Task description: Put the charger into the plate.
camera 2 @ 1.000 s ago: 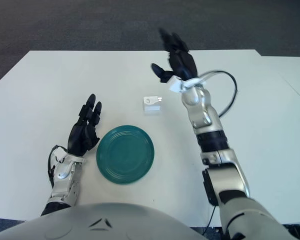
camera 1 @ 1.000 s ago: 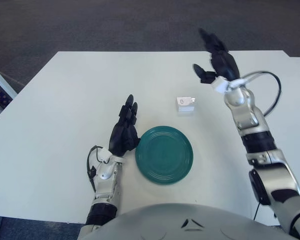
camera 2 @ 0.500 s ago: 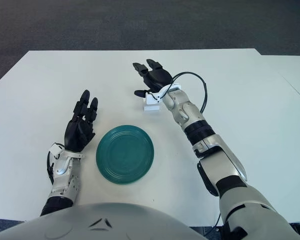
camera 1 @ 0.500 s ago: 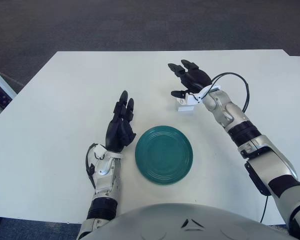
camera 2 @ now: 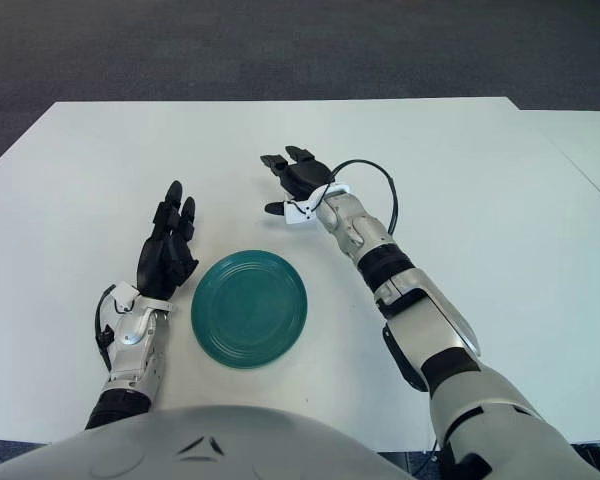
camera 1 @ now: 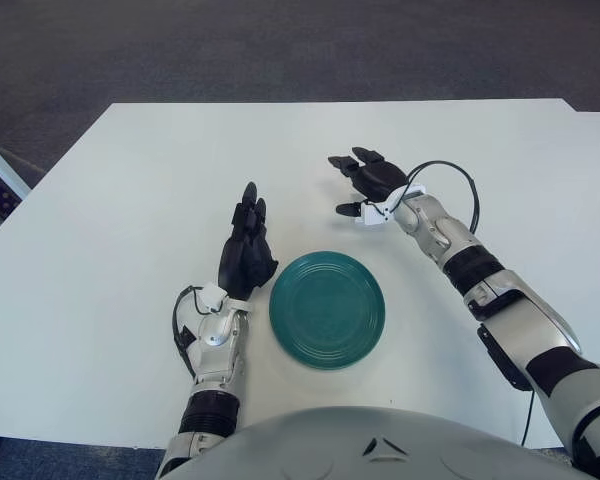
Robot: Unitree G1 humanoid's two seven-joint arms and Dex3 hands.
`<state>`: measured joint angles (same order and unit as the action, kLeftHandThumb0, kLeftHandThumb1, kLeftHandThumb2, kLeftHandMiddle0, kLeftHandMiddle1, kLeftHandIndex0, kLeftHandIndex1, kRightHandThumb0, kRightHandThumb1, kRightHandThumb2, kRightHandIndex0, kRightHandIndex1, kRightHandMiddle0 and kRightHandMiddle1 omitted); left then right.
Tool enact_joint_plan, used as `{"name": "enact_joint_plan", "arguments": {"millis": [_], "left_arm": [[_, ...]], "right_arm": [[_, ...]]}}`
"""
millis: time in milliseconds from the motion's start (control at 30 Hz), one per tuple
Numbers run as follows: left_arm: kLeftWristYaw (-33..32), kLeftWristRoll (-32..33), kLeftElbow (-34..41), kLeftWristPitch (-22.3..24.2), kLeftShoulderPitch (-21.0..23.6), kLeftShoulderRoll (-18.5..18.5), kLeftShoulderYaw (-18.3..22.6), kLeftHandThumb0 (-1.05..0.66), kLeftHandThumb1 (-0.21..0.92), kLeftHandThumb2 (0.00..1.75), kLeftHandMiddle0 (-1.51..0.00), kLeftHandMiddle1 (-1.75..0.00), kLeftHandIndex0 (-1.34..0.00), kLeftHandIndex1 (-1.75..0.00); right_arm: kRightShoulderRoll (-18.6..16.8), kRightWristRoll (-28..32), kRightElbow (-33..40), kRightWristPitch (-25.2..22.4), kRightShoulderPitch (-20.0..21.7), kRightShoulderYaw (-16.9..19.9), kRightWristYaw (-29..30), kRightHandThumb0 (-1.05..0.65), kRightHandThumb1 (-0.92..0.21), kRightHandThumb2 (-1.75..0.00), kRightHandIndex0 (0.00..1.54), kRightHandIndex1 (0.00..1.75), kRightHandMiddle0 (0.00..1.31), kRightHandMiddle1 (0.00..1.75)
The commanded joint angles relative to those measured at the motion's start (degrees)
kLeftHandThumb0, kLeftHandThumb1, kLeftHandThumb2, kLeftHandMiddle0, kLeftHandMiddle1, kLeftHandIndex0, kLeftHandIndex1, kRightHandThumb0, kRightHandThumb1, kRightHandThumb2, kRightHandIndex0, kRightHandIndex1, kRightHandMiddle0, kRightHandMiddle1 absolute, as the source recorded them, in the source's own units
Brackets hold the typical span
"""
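Observation:
The white charger (camera 1: pixel 372 217) lies on the white table, just beyond the far right rim of the teal plate (camera 1: pixel 327 309). Only a small part of it shows. My right hand (camera 1: pixel 350 184) hovers right over it with fingers spread, palm down, holding nothing. The plate is empty. My left hand (camera 1: pixel 248 240) hovers open over the table just left of the plate, fingers pointing up and away.
The white table (camera 1: pixel 130 190) stretches wide around the plate. A black cable (camera 1: pixel 450 172) loops from my right wrist. Dark carpet (camera 1: pixel 280 50) lies beyond the far table edge.
My right hand has swung down and to the left from high over the far table, and now covers the charger. The left hand has barely shifted. The charger has not moved.

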<state>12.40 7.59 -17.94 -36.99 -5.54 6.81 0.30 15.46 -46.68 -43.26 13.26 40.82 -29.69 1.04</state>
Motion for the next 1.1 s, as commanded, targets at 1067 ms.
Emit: {"name": "enact_joint_plan", "arguments": {"millis": [1067], "left_arm": [[0.7, 6.11, -7.74, -3.79, -4.03, 4.3, -0.49, -1.05, 0.92, 0.77, 0.0, 0.0, 0.0, 0.0]], "right_arm": [[-1.23, -1.89, -20.24, 2.99, 5.8, -7.43, 5.41, -1.03, -0.92, -0.81, 0.0, 0.0, 0.0, 0.15]]}}
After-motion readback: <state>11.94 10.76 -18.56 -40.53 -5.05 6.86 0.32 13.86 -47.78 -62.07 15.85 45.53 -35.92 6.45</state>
